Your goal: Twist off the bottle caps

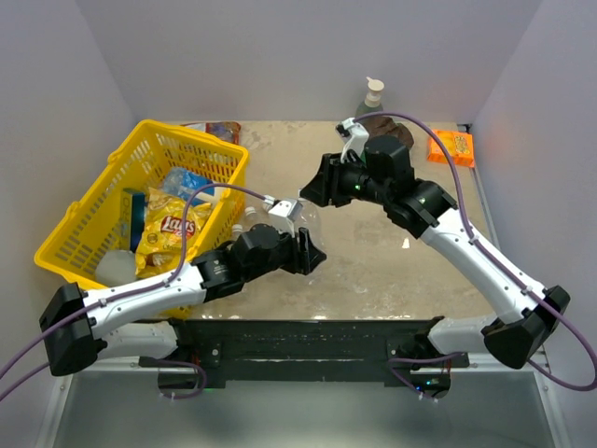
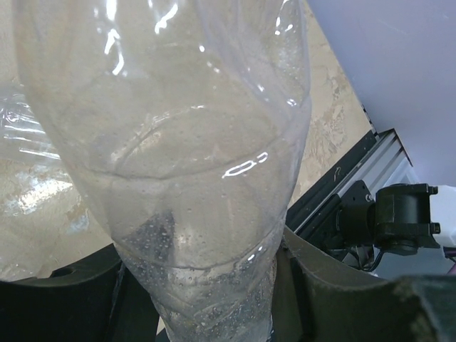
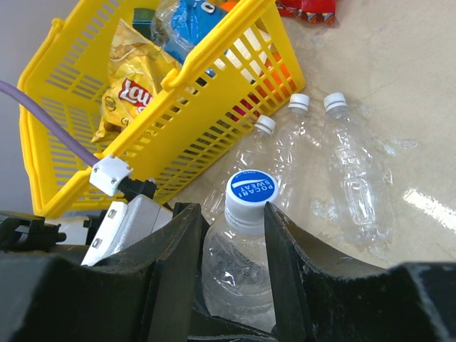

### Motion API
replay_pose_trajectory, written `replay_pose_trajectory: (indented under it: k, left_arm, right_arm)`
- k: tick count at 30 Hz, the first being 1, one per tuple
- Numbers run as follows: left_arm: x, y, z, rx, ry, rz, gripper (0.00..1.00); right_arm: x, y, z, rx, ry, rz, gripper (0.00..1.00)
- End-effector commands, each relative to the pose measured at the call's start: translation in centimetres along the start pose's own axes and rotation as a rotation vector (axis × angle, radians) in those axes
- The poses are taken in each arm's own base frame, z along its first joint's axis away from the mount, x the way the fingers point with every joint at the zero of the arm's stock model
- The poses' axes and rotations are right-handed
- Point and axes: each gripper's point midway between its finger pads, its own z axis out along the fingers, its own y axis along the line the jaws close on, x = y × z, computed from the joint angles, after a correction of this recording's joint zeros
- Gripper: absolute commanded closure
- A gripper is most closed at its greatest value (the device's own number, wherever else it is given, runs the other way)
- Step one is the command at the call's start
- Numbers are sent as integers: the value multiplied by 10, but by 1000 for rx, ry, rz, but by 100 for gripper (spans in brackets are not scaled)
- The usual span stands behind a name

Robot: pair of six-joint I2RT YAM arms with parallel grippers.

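Left gripper: the left gripper (image 1: 303,250) is clamping tightly on the body of a clear ribbed bottle (image 1: 300,222); in the left wrist view its black fingers (image 2: 320,285) are pressing on both sides of the plastic.
Held bottle: it is sitting over the middle of the table (image 1: 392,271), a little toward the near edge, just beside the right side of the basket.
Blue cap: the blue cap (image 3: 251,191) is sitting on the neck of the held bottle, its top facing the right wrist camera.
Right gripper: the right gripper (image 3: 231,210) is reaching to the bottle from the far side. Its two fingers are standing narrowly apart, one on each side of the neck and the cap. They are not yet pressing on the cap.
Other bottles: three more clear bottles (image 3: 292,157) are lying side by side on the table, beside the basket, all with white caps (image 3: 299,102) on.
Basket: a yellow plastic basket (image 1: 196,135) is standing at the left edge, holding a Lay's chips bag (image 1: 173,229).
Soap bottle: a pump bottle (image 1: 373,93) is standing at the far edge.
Orange packet: it (image 1: 451,147) is lying in the far right corner.
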Motion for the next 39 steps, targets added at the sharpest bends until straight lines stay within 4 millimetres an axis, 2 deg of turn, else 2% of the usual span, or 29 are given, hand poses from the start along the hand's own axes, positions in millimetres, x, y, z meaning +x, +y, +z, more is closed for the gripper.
replay_pose_trajectory:
  k: [1, 15, 35, 37, 39]
  left_arm:
    - [-27, -23, -1, 52, -71, 5, 63]
    - [-24, -31, 3, 67, -53, 33, 64]
    - [-20, -39, 11, 95, -23, 63, 64]
    - [-19, -40, 11, 97, -20, 65, 64]
    - [-19, -41, 12, 98, -18, 67, 64]
  right_arm:
    - [-15, 10, -2, -13, -40, -26, 56]
    - [-9, 7, 8, 6, -10, -33, 56]
    - [-8, 15, 18, -21, -1, -44, 56]
    - [-9, 17, 18, -25, -6, -46, 57]
    - [-10, 16, 19, -24, -6, -48, 62]
